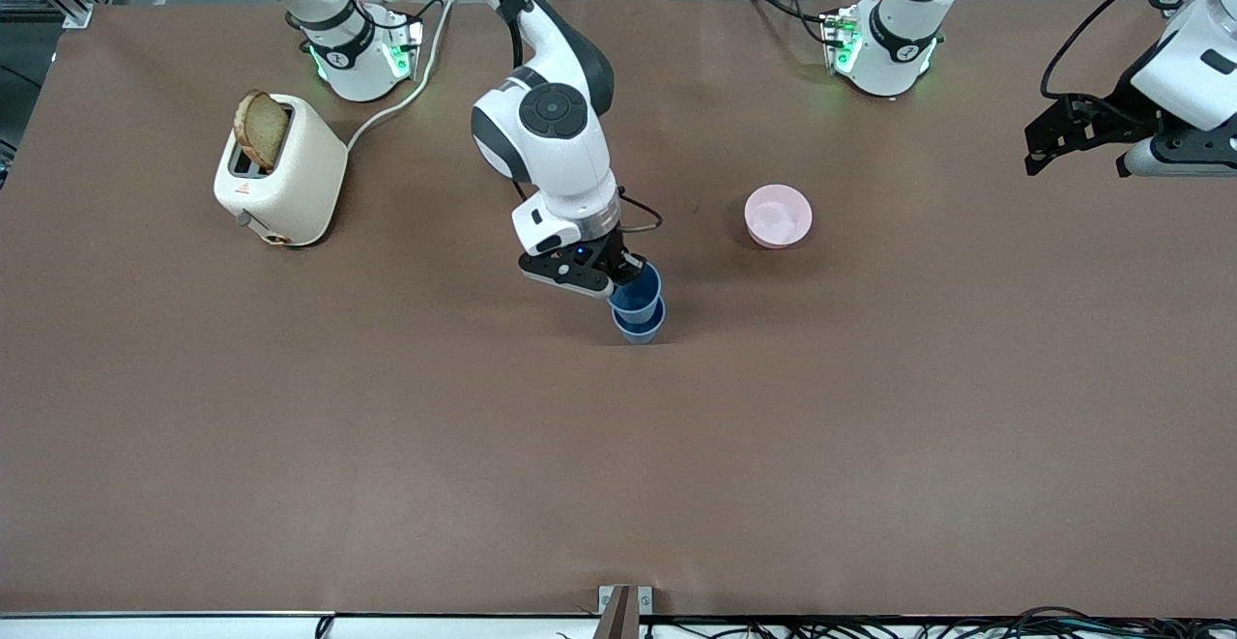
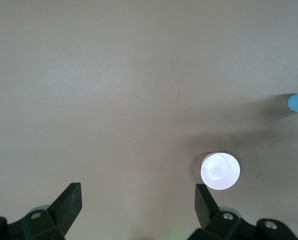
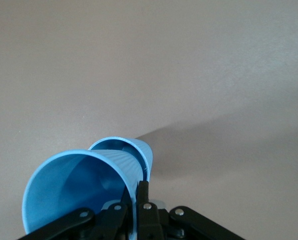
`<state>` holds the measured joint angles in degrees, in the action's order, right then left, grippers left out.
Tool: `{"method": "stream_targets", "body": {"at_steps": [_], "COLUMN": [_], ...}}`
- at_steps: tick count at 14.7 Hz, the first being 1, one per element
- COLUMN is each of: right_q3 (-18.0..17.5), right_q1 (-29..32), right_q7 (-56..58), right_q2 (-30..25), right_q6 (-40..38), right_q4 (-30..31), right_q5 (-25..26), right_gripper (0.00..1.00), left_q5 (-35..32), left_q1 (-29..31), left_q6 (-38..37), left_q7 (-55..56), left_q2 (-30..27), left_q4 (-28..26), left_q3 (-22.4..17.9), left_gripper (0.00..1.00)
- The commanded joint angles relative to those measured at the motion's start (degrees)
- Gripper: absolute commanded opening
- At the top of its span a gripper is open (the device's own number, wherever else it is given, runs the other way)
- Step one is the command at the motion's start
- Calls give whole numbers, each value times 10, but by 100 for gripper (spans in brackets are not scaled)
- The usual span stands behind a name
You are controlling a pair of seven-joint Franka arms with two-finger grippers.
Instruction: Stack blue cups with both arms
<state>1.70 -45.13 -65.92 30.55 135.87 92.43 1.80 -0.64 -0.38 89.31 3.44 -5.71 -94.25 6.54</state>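
Observation:
Two blue cups stand near the table's middle. My right gripper (image 1: pixel 623 276) is shut on the rim of the upper blue cup (image 1: pixel 638 289), one finger inside and one outside. That cup is tilted, and its base is in the mouth of the lower blue cup (image 1: pixel 641 328), which rests on the table. In the right wrist view the held cup (image 3: pixel 74 190) is close to the gripper (image 3: pixel 137 192), with the lower cup's rim (image 3: pixel 141 150) past it. My left gripper (image 1: pixel 1078 165) waits open and empty, up over the left arm's end of the table (image 2: pixel 139 192).
A pink bowl (image 1: pixel 778 217) sits beside the cups toward the left arm's end; it also shows in the left wrist view (image 2: pixel 220 171). A cream toaster (image 1: pixel 280 175) holding a bread slice stands toward the right arm's end. Brown table (image 1: pixel 618 475).

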Motion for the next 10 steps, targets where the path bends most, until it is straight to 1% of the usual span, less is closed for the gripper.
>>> {"method": "stream_targets", "body": {"at_steps": [1,2,3,4,5,6,7,8,10], "right_q3": [1,1,1,1,1,1,1,1,0], "right_q1": [-3,-4,-4,-3,-1,1,4,7,35], "right_q7": [-15,-15,-15,-13,-12,-11,-11,-6,-2], "right_q2": [12,14,18,18,18,15,11,3,-29], "right_q6": [13,13,14,13,13,12,9,7,5], "right_q4": [-5,-5,-6,-8,-8,-8,-8,-8,-12], "right_q5": [28,29,29,29,28,28,27,27,26], "right_gripper": [3,7,14,40,78,93,100,100,100], "left_q5": [9,9,9,9,10,10,10,11,13], "left_q1": [-1,-1,0,0,1,1,2,1,2], "left_q6": [-12,-12,-12,-12,-12,-12,-12,-12,-12], "left_q7": [-11,-11,-11,-11,-11,-11,-11,-11,-11], "left_q2": [4,4,4,4,4,4,4,4,4], "left_q4": [14,14,14,13,13,13,13,13,13], "left_q3": [-3,-3,-3,-3,-3,-3,-4,-4,-4], "left_gripper": [100,100,100,100,100,100,100,100,100]}}
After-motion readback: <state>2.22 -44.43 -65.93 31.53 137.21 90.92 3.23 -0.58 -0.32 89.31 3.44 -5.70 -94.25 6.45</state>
